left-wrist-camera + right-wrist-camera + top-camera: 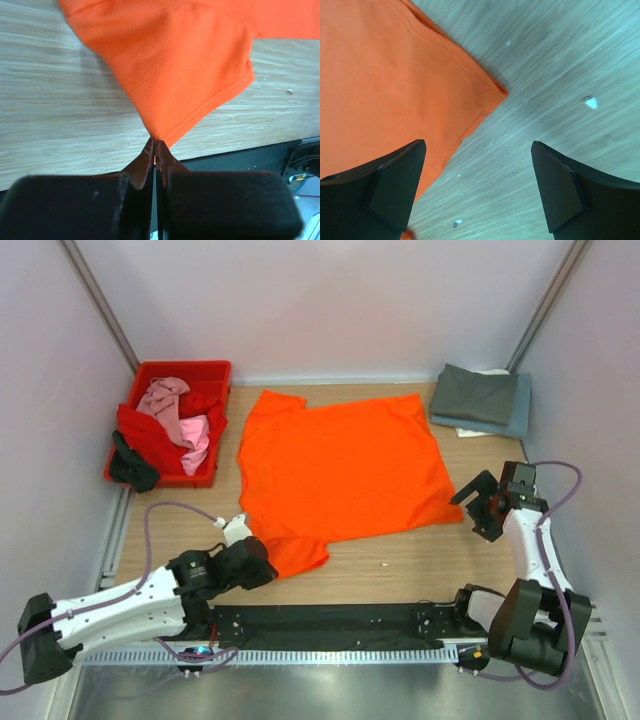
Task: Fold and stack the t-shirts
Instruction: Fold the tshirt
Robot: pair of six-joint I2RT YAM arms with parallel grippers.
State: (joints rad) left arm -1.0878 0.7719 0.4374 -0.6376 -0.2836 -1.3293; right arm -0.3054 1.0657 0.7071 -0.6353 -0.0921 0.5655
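Hiding t-shirt [185, 65] tip, clamped — left end effector [154, 151]

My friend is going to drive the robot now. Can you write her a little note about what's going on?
Left gripper: shut on the near left sleeve of the orange t-shirt.
Right gripper: open over its near right hem corner, holding nothing.
The orange t-shirt lies spread flat mid-table, unfolded.
Done: dark grey t-shirt folded on slate blue t-shirt, back right.
Left to do: fold and stack the orange one, then the pink t-shirt and red t-shirt in the red crate.
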